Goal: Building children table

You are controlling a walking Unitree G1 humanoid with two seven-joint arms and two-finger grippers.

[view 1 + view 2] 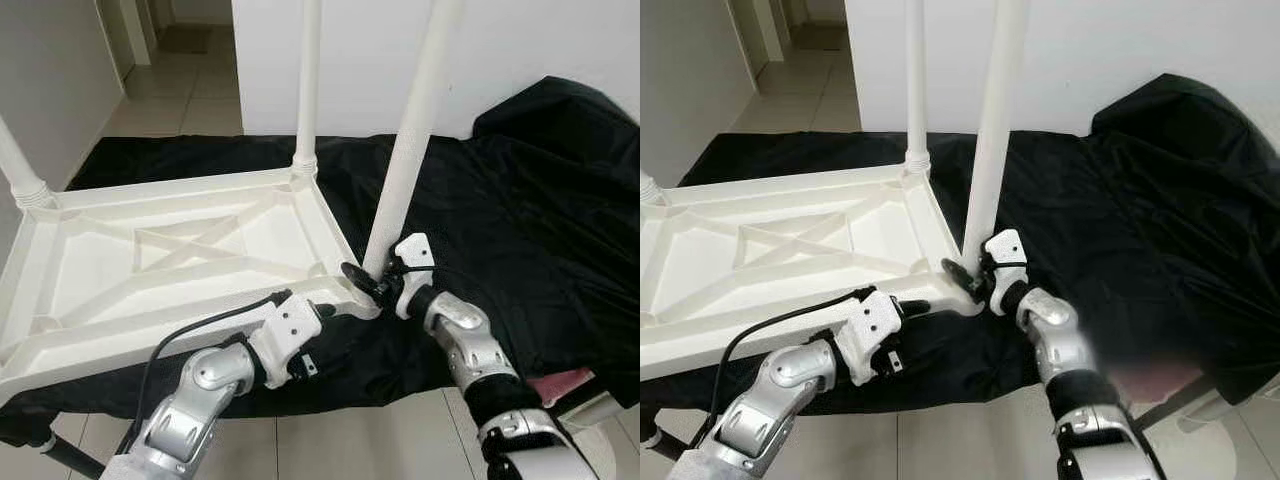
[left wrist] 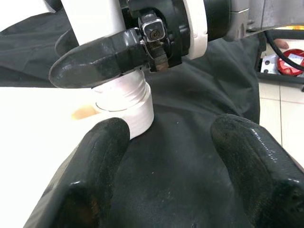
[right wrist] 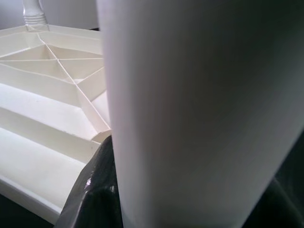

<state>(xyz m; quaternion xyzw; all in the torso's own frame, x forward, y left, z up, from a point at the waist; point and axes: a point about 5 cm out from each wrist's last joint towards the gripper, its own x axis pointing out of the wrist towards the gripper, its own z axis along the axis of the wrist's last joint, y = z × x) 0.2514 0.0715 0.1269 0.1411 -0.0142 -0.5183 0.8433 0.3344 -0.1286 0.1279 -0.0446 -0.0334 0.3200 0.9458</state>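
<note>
A white plastic children's table (image 1: 150,250) lies upside down on a black cloth. Two legs stand screwed in at the far left corner (image 1: 20,170) and the back right corner (image 1: 307,90). My right gripper (image 1: 375,280) is shut on a third white leg (image 1: 410,140), low on its shaft, holding it slightly tilted over the near right corner socket (image 2: 128,102). The leg (image 3: 199,109) sits close against one black finger (image 3: 95,190). My left gripper (image 1: 325,308) is open just beside that corner, with its fingers (image 2: 95,175) apart and nothing between them.
The black cloth (image 1: 520,200) covers the work table to the right and rises in folds against the white wall (image 1: 520,50). Tiled floor (image 1: 350,440) lies in front, and a corridor opens at the back left. A pink thing (image 1: 560,385) and red parts (image 2: 289,54) lie at the right.
</note>
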